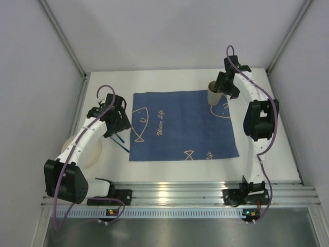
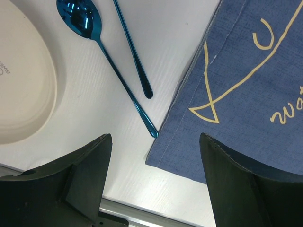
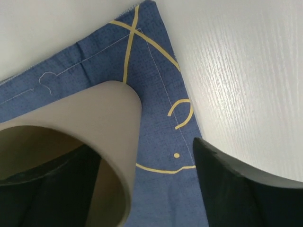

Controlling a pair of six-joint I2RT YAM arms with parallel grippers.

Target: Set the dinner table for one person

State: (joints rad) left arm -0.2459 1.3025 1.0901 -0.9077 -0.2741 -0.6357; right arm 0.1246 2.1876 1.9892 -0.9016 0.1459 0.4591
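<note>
Letting go of the cup (image 3: 90,106) cleanly looks like the step in hand: it stands upright on the far right corner of the placemat (image 1: 180,123), which lies in the middle of the dinner table (image 1: 164,82). The right gripper (image 1: 226,87) has its jaws spread, the outer finger (image 3: 246,189) clear of the cup's wall with mat showing between them, the other seemingly down inside the mouth. To do this well the arm should rise straight up until that inner finger is above the rim, since any sideways drift could tip the cup or drag it off the corner. The left gripper (image 2: 155,142) hangs wide open and empty over the mat's near left corner. Counted, there is one cup, one placemat, one pale plate (image 2: 23,80) off the mat to the left, one blue spoon (image 2: 78,19), and one second slim blue utensil (image 2: 134,56) whose head is out of view
</note>
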